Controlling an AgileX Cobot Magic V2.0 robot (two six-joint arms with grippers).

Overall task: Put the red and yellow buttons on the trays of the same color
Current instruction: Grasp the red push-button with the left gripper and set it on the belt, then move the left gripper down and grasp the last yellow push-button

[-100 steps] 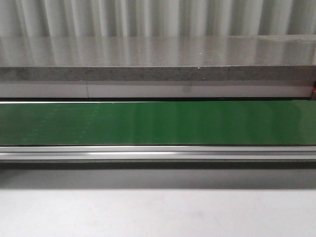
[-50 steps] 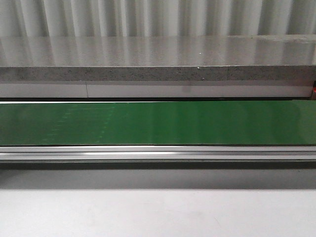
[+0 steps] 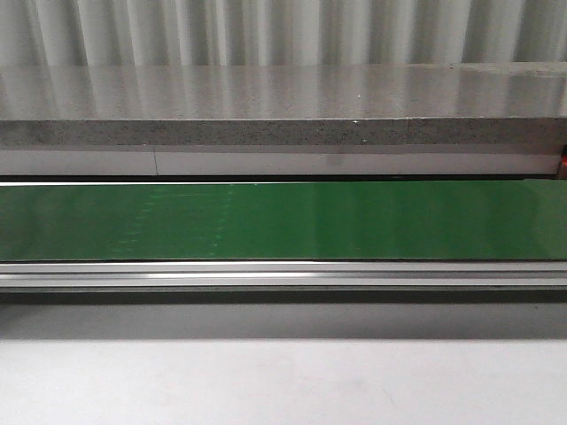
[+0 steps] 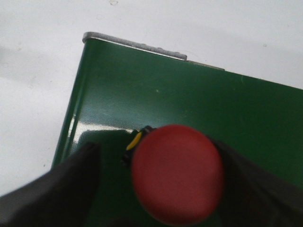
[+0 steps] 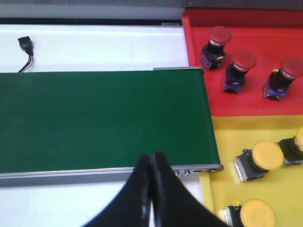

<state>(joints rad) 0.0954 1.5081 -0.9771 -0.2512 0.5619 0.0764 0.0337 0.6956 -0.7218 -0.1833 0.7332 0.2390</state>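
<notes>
The long green conveyor belt (image 3: 283,221) spans the front view bare. Beyond its end sit the red plastic tray (image 5: 246,71), holding three red buttons, and the yellow plastic tray (image 5: 265,198), with yellow ones. My left pincer (image 4: 161,189) is opening around a red mushroom-head push button (image 4: 177,172) above the belt's other end. My right pincer (image 5: 150,189) hangs with its fingers pressed together, empty, near the trays. I judge I should set the button upright, mid-belt, then release cleanly. Against the earlier front views, only faint marks on the belt sit elsewhere.
</notes>
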